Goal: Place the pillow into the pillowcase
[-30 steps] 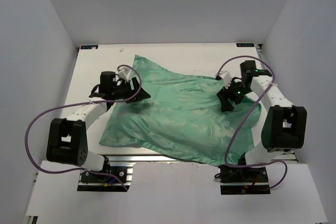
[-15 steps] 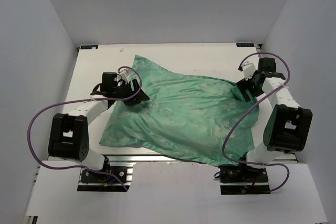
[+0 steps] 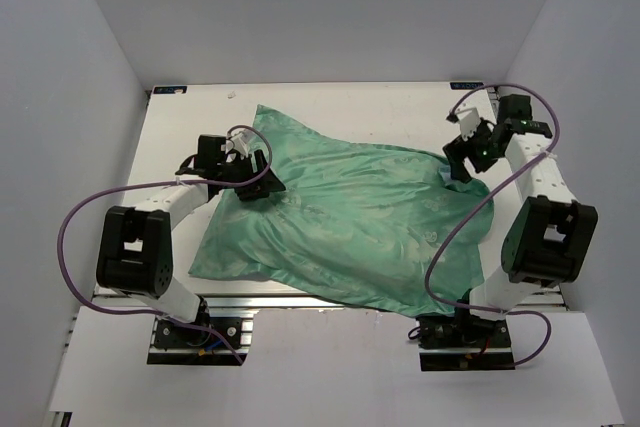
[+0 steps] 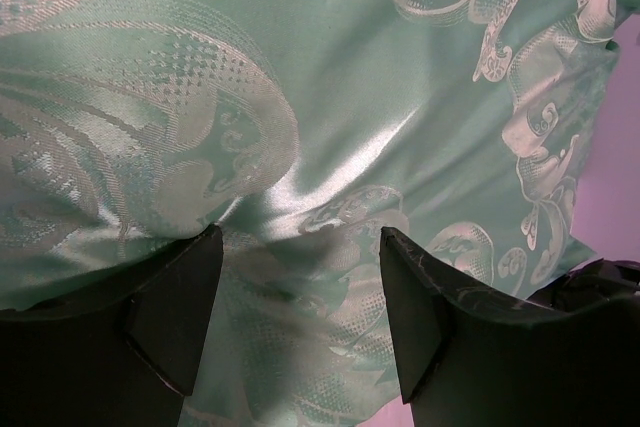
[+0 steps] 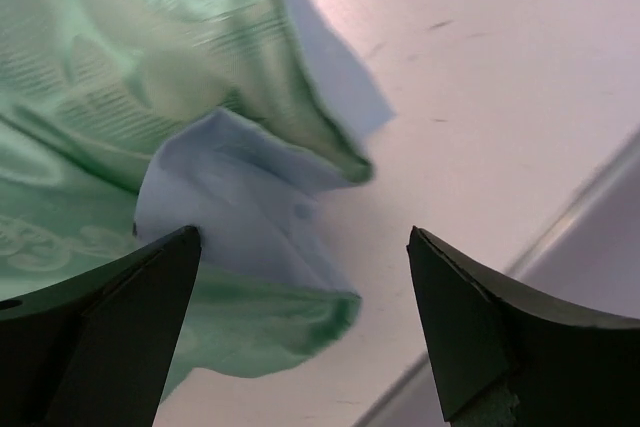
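The pillowcase (image 3: 350,222) lies sea-green side up across the table (image 3: 330,97), plump and rounded rather than flat. The pillow itself shows nowhere in any view, so it is probably already inside, though no cream foam is visible to confirm it.

At the right far corner a blue fold (image 5: 240,197) of the case's other face is turned out and rumpled on the table, which suggests the mouth is there and still untidy. The right gripper (image 3: 462,152) hovers over that corner, jaws spread wide and holding nothing. The left gripper (image 3: 262,179) sits low on the case's left far edge, jaws also apart, with cloth bulging between them but not pinched.

What seems left is smoothing the open end.
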Robot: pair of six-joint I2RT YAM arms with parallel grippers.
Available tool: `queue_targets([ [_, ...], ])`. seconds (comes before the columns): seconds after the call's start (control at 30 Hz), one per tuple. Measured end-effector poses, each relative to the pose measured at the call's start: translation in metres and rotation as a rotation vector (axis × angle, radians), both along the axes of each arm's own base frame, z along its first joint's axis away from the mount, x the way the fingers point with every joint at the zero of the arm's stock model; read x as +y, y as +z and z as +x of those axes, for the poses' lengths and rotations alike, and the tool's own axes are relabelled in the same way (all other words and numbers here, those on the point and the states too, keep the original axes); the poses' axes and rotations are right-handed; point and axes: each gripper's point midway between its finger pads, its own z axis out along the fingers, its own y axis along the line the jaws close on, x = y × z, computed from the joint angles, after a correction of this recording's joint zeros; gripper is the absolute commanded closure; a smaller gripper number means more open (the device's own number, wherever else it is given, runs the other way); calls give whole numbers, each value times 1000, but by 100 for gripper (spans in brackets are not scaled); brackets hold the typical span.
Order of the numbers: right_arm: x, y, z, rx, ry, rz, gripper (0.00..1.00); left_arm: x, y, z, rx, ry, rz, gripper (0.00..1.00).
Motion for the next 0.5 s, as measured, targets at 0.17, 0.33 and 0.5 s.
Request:
queue_targets([
  [0.17,15,-39,-29,152,96,61,13,1,0,-1,-6,-8,7,28],
  [0.33,20,-44,-35,177,134,78,20,1,1,-2,-5,-12,11,29],
  [0.5,22,-37,-36,164,172,81,17,2,1,-2,-8,-15,17,30],
])
